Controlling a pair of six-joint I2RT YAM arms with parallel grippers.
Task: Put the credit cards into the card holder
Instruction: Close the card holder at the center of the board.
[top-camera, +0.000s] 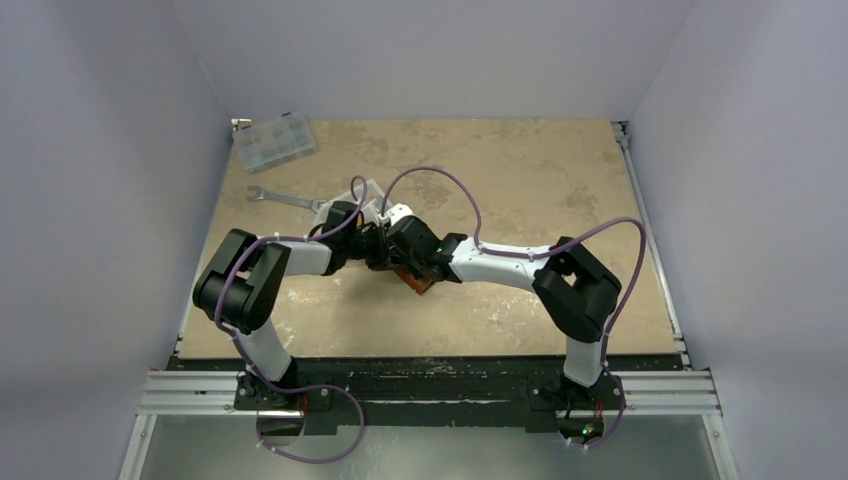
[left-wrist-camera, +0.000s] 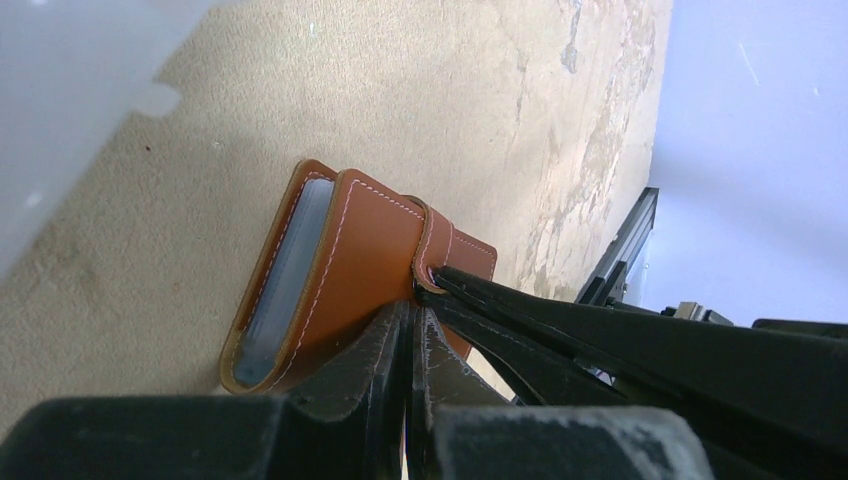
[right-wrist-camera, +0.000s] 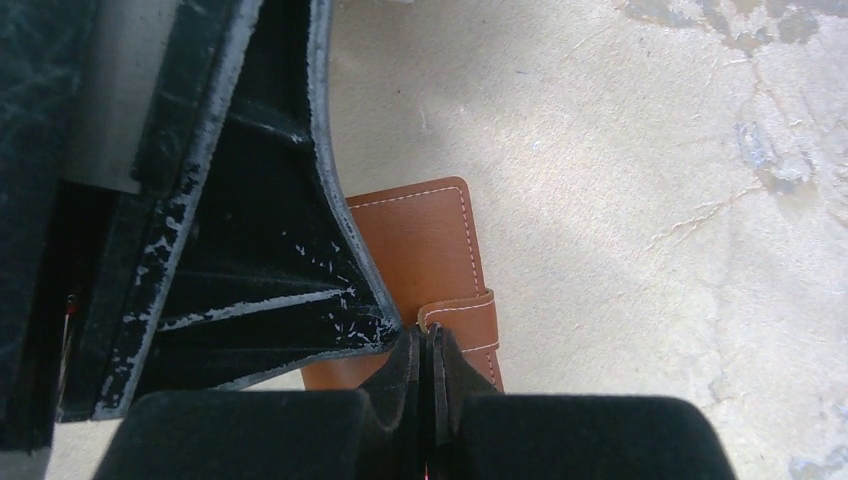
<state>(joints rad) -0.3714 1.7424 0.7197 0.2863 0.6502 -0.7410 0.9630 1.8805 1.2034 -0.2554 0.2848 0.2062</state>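
Observation:
The brown leather card holder (left-wrist-camera: 365, 250) lies folded on the table, its strap wrapped over the cover. It shows in the right wrist view (right-wrist-camera: 420, 235), and only a corner of it shows in the top view (top-camera: 420, 281). My left gripper (left-wrist-camera: 412, 312) is shut, its tips pressed against the cover beside the strap. My right gripper (right-wrist-camera: 432, 335) is shut on the strap's free end. Both grippers meet at mid-table (top-camera: 390, 248). Pale blue-grey layers (left-wrist-camera: 285, 275) show between the covers; I cannot tell whether they are cards or slots. No loose credit cards are in view.
A silver wrench (top-camera: 285, 198) lies behind the left arm. A clear compartmented box (top-camera: 272, 140) stands at the far left corner. A white tray's edge (top-camera: 374, 190) shows just behind the grippers. White walls enclose the table on three sides.

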